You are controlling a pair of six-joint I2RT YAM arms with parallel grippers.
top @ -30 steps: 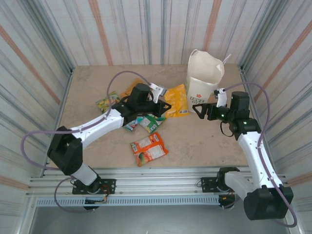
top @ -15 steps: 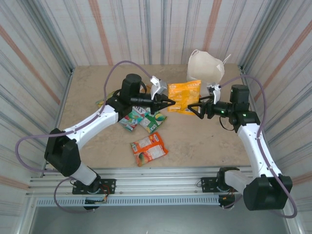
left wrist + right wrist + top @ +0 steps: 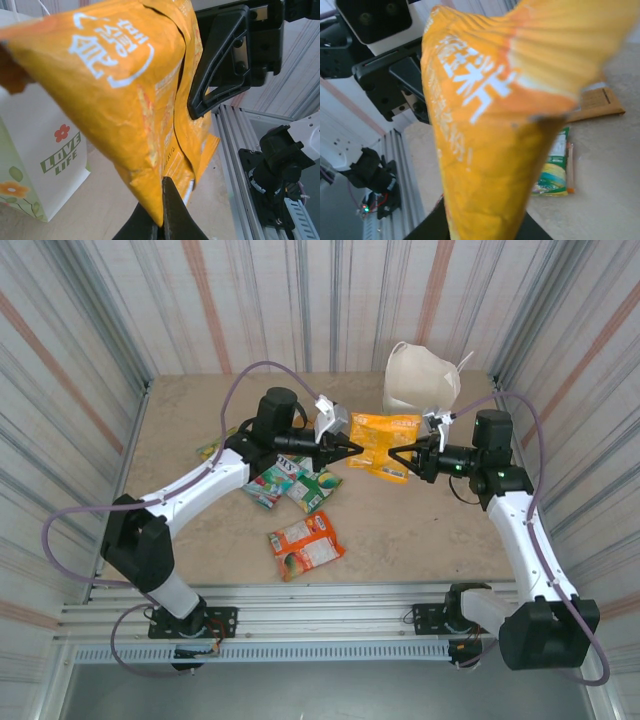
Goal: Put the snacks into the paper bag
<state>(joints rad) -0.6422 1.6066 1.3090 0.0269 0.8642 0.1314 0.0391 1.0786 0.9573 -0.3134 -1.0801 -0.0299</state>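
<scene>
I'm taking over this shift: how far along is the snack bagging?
Done: nothing that shows; the paper bag hides its inside. In hand: the orange packet is held off the table near the bag, the left gripper shut on one edge and the right gripper pinching the other. Left: that packet, plus the green packets and the red-orange packet lying on the table.
</scene>
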